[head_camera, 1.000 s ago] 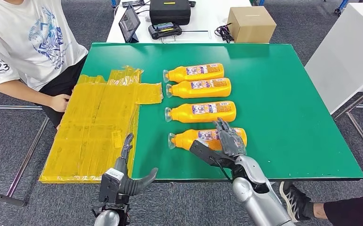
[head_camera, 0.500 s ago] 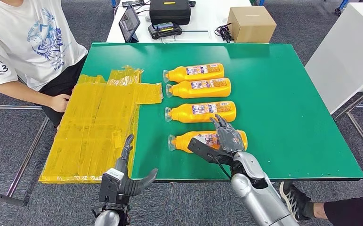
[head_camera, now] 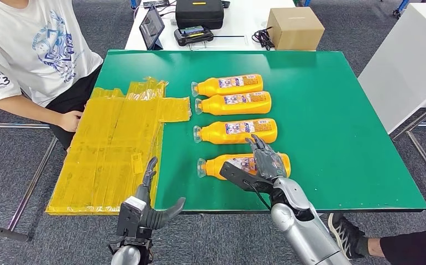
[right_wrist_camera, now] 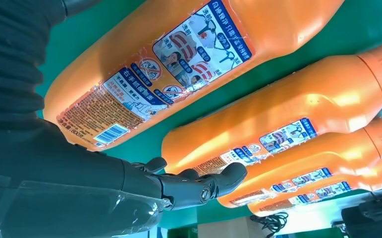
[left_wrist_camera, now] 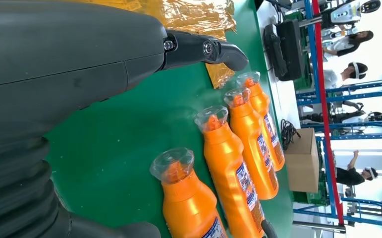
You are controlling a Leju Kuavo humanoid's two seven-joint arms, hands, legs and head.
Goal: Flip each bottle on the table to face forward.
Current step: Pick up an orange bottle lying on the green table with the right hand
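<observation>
Your right hand (head_camera: 266, 163) has eased slightly back along the nearest bottle (head_camera: 221, 164), fingers spread over it without gripping, while that bottle lies on the green desk (head_camera: 337, 127) just beside three more bottles (head_camera: 235, 108), and your left hand (head_camera: 144, 212) hovers open off the desk's near edge.

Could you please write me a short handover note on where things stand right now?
Right hand: over the nearest bottle, fingers spread; whether it touches, I cannot tell. It grips nothing.
Left hand: open, well above the table's near edge, holding nothing.
Bottles: four orange ones lie on their sides in a column, caps towards the yellow sheet; second, third, farthest.
Done: no flip is evident; all four show labels with small print, and the nearest also a barcode.
Left: likely all four, nearest first.
</observation>
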